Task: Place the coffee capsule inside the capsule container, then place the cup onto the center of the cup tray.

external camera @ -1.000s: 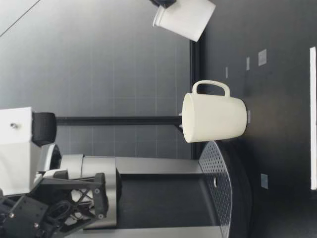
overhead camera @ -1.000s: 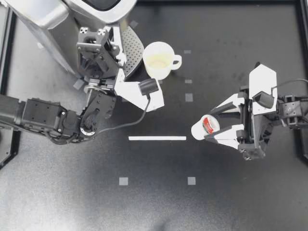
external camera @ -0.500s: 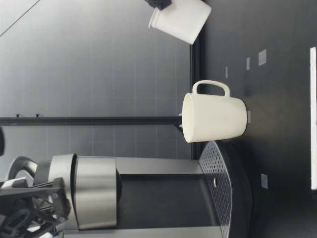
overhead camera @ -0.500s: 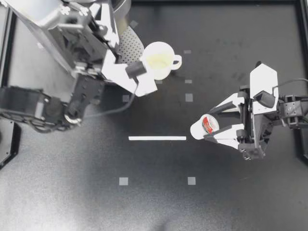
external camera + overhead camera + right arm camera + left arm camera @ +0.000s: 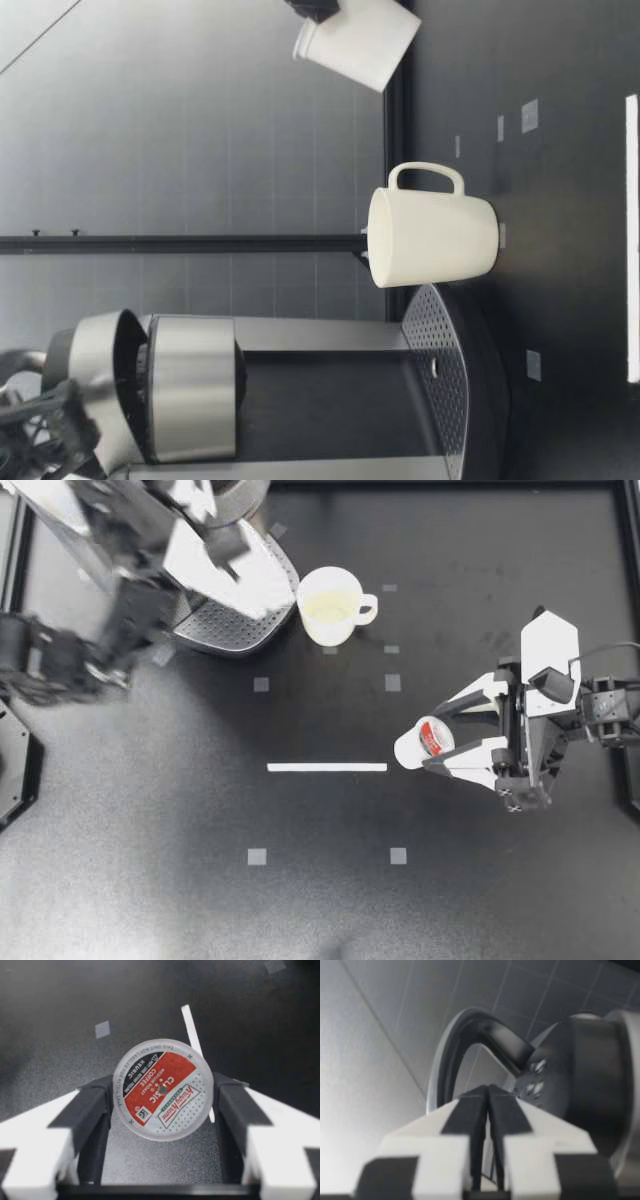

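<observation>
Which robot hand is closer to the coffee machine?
Left. My left gripper is shut right at the handle loop on top of the coffee machine. My right gripper is far across the table, shut on the coffee capsule.

The right gripper holds the coffee capsule between its fingers, one black pad against each side of the rim. The foil lid, printed red, black and white, faces the camera. Beyond the capsule, a white strip and a grey square mark the dark table
</observation>
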